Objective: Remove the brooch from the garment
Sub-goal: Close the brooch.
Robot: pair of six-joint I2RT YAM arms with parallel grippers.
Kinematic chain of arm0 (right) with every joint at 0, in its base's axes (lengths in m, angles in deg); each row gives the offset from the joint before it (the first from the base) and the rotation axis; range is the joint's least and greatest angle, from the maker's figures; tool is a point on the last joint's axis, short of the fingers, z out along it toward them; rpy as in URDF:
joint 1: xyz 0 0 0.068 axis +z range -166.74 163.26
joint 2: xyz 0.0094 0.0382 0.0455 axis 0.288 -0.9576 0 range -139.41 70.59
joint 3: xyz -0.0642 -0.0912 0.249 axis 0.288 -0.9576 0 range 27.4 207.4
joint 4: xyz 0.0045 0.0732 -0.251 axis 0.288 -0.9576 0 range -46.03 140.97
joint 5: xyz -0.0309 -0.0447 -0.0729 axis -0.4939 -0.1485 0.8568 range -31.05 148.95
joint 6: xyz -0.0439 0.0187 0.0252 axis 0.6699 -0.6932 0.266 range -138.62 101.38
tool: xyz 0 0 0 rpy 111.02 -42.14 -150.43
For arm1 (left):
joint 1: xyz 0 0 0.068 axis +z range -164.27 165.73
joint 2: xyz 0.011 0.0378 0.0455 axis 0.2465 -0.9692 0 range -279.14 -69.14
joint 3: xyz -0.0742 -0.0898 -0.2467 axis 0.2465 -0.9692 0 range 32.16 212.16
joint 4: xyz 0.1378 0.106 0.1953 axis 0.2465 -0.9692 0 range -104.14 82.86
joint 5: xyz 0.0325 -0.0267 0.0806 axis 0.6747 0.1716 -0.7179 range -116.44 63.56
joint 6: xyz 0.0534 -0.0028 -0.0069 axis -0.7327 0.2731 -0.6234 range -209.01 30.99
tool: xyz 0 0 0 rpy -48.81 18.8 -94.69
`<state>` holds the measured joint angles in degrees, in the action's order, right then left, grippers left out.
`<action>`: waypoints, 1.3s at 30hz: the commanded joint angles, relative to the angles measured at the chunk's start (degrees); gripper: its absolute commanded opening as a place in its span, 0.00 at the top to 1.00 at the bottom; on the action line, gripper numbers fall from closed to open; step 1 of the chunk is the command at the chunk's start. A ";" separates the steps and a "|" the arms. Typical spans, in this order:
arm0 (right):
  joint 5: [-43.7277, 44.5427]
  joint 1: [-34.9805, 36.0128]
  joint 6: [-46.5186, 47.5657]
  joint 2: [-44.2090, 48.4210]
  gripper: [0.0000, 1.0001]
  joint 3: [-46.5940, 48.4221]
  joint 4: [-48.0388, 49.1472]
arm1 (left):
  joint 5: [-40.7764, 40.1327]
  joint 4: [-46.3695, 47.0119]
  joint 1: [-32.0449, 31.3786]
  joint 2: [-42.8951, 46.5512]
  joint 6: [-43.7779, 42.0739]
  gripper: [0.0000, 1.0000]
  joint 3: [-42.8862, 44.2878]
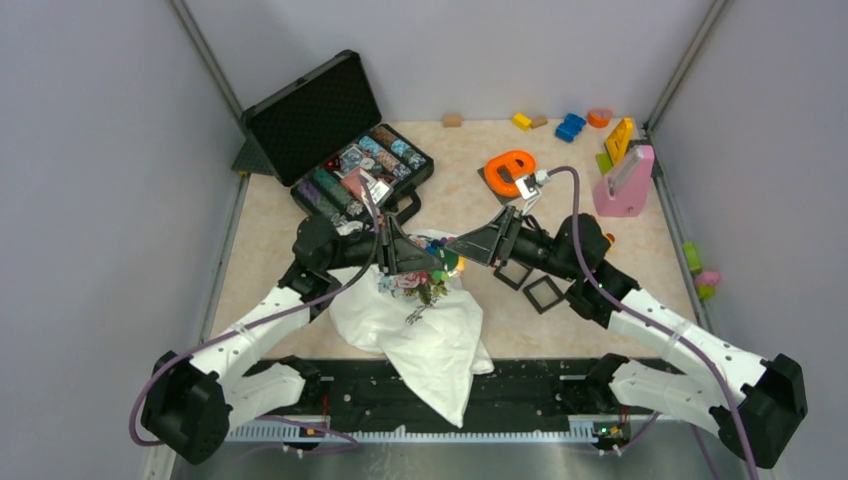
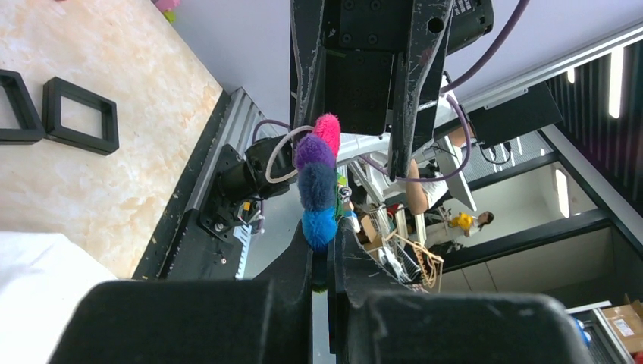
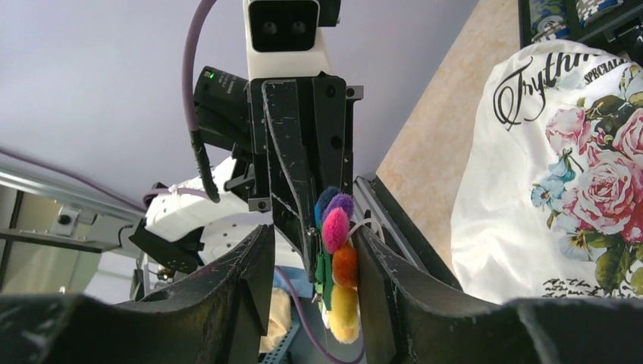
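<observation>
The brooch, a flower of fuzzy coloured balls, hangs in the air between both grippers, above the white floral garment. My left gripper is shut on its blue and green edge; in the left wrist view the jaws pinch the brooch. My right gripper is open, one finger on each side of the brooch, the right finger touching it. In the right wrist view the garment lies apart from the brooch, print side up. A corner of the garment also shows in the left wrist view.
An open black case of poker chips stands at the back left. An orange C-shaped toy on a dark tile, a pink holder and small blocks lie at the back right. Two black square frames lie right of the garment.
</observation>
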<state>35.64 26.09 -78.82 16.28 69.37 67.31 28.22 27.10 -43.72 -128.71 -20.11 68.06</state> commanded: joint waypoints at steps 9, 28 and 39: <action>0.40 -0.25 -0.51 -0.54 0.64 0.39 -0.50 | 1.28 1.31 -1.65 -2.27 0.16 1.00 2.35; 2.11 -0.11 1.74 0.04 0.85 0.14 -4.82 | 1.07 1.18 -1.75 -2.62 -0.74 1.00 2.54; 1.11 -0.11 1.50 1.56 0.56 -0.38 -3.47 | 0.80 0.92 -1.71 -2.74 -0.96 1.00 2.30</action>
<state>37.98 26.09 -77.23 17.31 69.26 61.98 29.62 26.18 -45.23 -131.92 -20.17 68.63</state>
